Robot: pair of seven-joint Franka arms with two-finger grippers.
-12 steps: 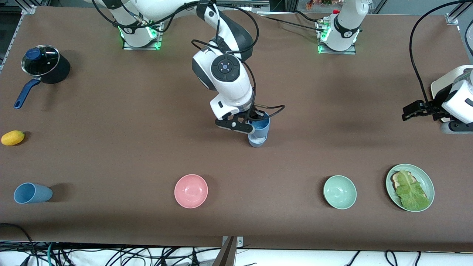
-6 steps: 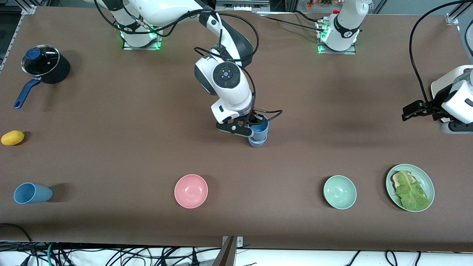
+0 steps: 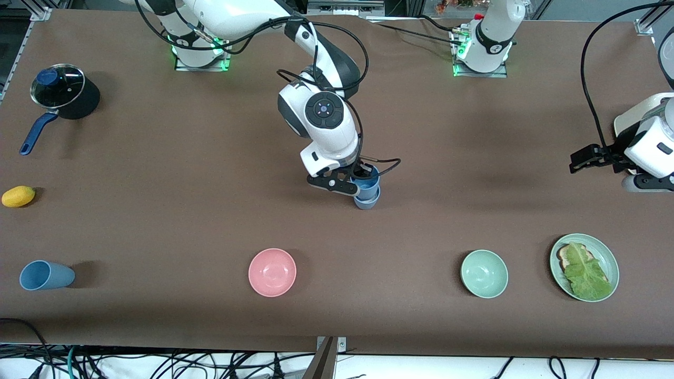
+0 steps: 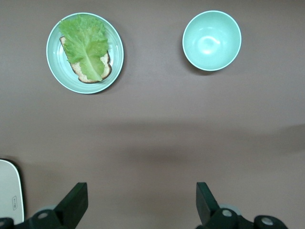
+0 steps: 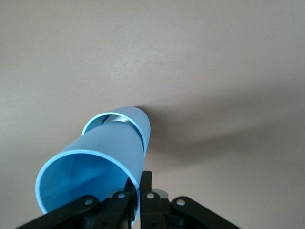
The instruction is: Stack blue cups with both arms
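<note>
The right arm [image 3: 321,113] reaches from its base to the middle of the counter [image 3: 158,173], wrist bent steeply down. Its right claw [image 3: 352,184] pinches the rim of a smooth, tapered blue plastic cup [image 3: 368,181], one finger inside the mouth and one outside. That cup sits tilted, partly nested in a second blue cup [image 3: 367,200] standing on the counter. A third blue cup [image 3: 45,275] stands upright near the right arm's end. The left arm [image 3: 650,145] waits at its own end of the counter, its left claw [image 4: 140,210] hanging spread wide over bare matte brown surface. Glossy round bowls, one pink [image 3: 272,272] and one pale green [image 3: 484,273], sit nearer the front camera.
</note>
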